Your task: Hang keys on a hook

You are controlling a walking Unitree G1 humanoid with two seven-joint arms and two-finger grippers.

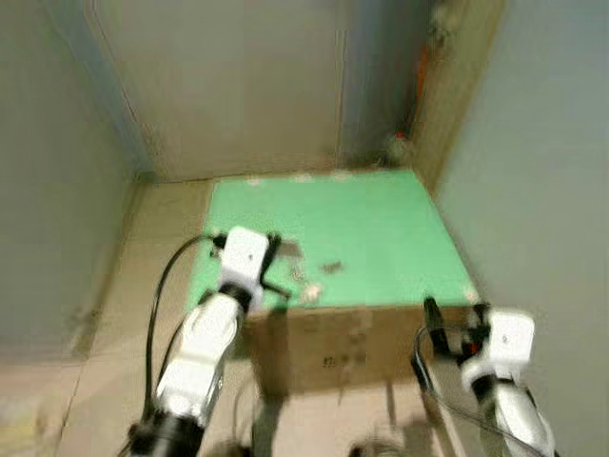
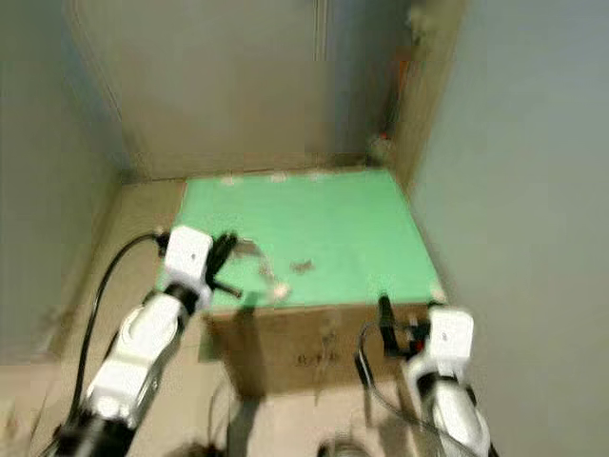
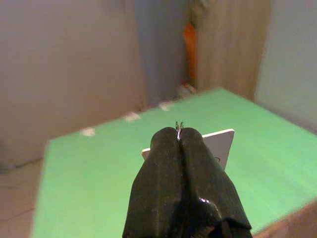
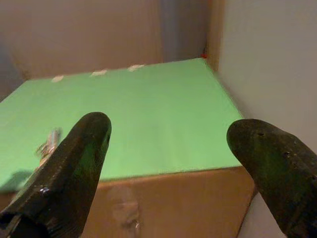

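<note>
While hovering over the near left part of the green top [image 1: 381, 219] of the cardboard box [image 1: 324, 352], holding the left gripper [image 3: 179, 130] with both black fingers pressed tightly together, pinching a thin glint of metal at the very tips, most likely the hook

Seeing a pale plate [image 3: 220, 145] just beyond the fingertips, well clear of the green surface, apparently belonging to the hook

Leaving a small dark scrap [image 1: 331, 268] lying apart on the green, a little further in

Keeping the right gripper [image 4: 171, 130] raised by the box's near right corner, fingers spread wide, gripping nothing

Judging the step in hand as carrying the hook, the keys still lying on the green, with the hanging itself not yet done

Doing it well:
- maintaining firm pressure, since so slight a pinch at the tips risks slipping
- moving slowly, keeping the plate clear of the surface during any sideways travel
- keeping the hook's end exposed beyond the fingertips, ready for threading the keys over it
- holding the right arm clear of the box edge while turning
</note>
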